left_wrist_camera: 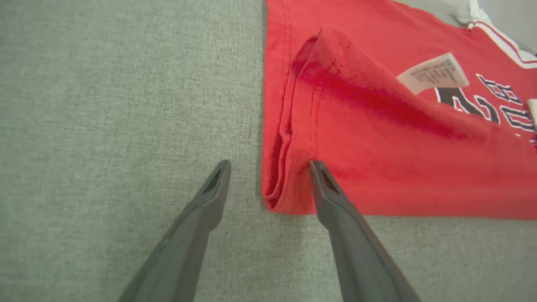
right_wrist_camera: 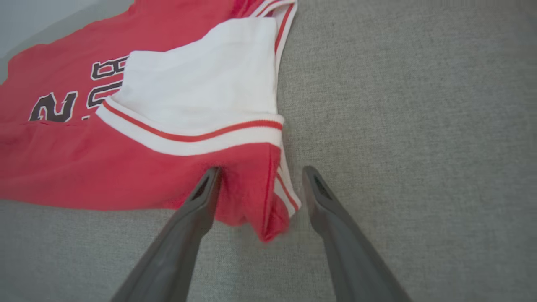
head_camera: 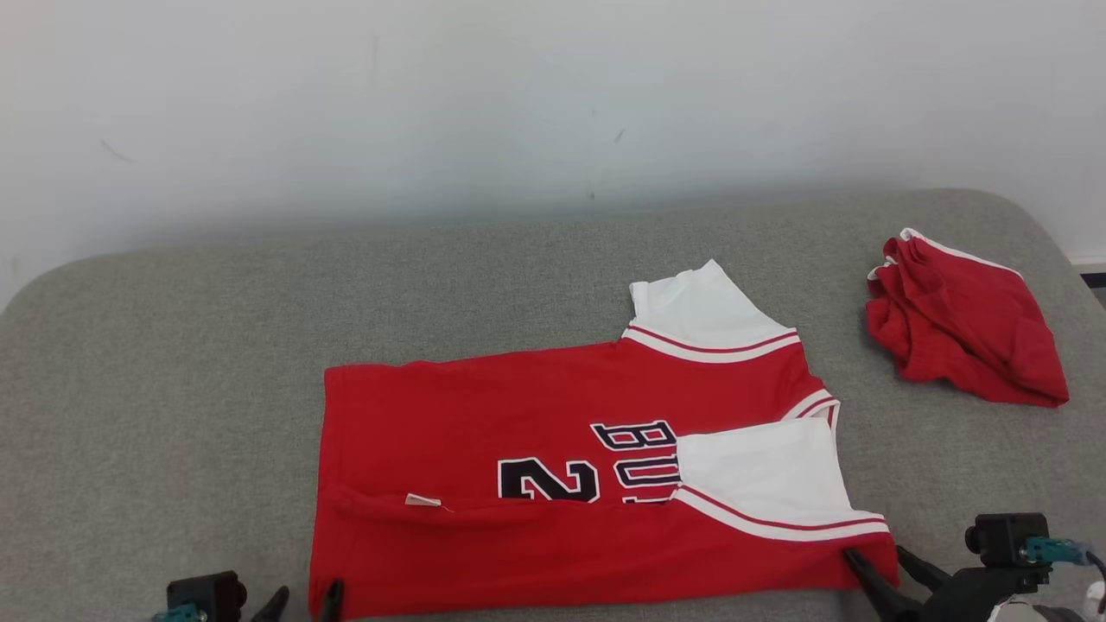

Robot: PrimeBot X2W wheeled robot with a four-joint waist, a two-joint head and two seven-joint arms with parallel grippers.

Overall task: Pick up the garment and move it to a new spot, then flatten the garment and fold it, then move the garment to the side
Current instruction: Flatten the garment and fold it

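Observation:
The garment is a red jersey with white sleeves and dark lettering, lying flat on the grey cushion with its near long edge folded over. My left gripper stands open at the garment's near left corner. In the left wrist view that corner of the garment lies loose between the spread fingers of the left gripper. At the near right corner my right gripper is open too. The right wrist view has the red-and-white hem corner of the garment lying slack inside the right gripper.
A second, crumpled red garment lies at the far right of the grey cushion. A white wall rises behind. The cushion's rounded edges fall away at left and right.

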